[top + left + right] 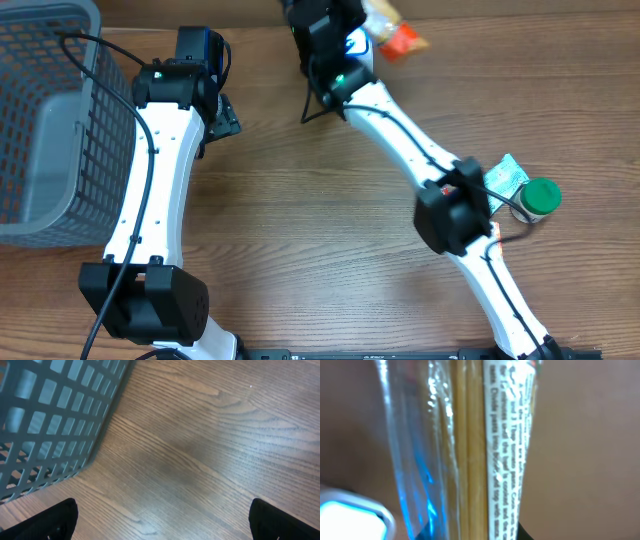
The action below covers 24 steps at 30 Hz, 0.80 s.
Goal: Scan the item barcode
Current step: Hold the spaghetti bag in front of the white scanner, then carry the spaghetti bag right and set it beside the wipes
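1. The right gripper (358, 32) is out at the far edge of the desk (320, 220). Its jaws are closed nearly all the way on a pasta packet (470, 450), which is lifted off the desk.
2. The right wrist view is very close in. It shows clear wrapper, straw-coloured strands and a strip of small print running up the packet. No barcode faces this camera.
3. A pale object glowing blue (340, 517) sits in the lower left corner of that view, just beside the packet. My guess is that it's the scanner, but too little of it shows to be sure.
4. The left gripper (162, 527) hangs over bare wood beside the grey basket (60, 130). Its jaws are spread as wide as they go and hold nothing, so that arm has no part in this step.
5. I'd call this the carrying-away step. The item is picked up and held near the reader, and the scan itself looks done.
6. The next move calls for a swing of the right arm, carrying the packet away from the blue light to the items on the right. It then needs to be let go there.
7. The clear film is glossy and catches glare.
8. Well apart on the right, a green-capped bottle (541, 196) and a small sachet (505, 178) lie beside that arm, untouched.
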Tool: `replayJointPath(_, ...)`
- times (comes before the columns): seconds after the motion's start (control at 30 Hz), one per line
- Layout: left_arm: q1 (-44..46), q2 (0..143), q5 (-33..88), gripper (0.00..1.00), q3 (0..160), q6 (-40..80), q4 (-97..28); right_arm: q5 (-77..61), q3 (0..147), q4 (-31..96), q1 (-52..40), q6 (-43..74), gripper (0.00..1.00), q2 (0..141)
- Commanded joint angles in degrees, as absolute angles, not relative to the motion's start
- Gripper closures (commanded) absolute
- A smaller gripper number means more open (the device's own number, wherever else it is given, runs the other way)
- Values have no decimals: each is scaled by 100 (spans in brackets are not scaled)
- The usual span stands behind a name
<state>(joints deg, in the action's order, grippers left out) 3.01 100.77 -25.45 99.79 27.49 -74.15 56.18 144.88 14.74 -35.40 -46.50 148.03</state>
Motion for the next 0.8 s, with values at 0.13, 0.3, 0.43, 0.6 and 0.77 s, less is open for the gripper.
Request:
replayJointPath(0.13,342,10038,-2541,0,10051,2766,-7406,5629,14696,6493,-3347,-554,96,13500)
replayJointPath(0.3,346,10038,-2541,0,10051,2766,-7408,3203,14696,8654,-3052,838,96,13502)
replayJointPath(0.43,344,10038,-2541,0,10051,2766,-7406,1918,14693,9564,-2735,1160,96,13504)
replayJointPath(0.6,344,10038,-2541,0,10051,2766,-7406,1275,14438,9706,-2368,1267,96,13515)
replayJointPath(0.77,344,10038,-2541,0,10051,2766,-7406,1194,13745,9690,-2128,1302,96,13515)
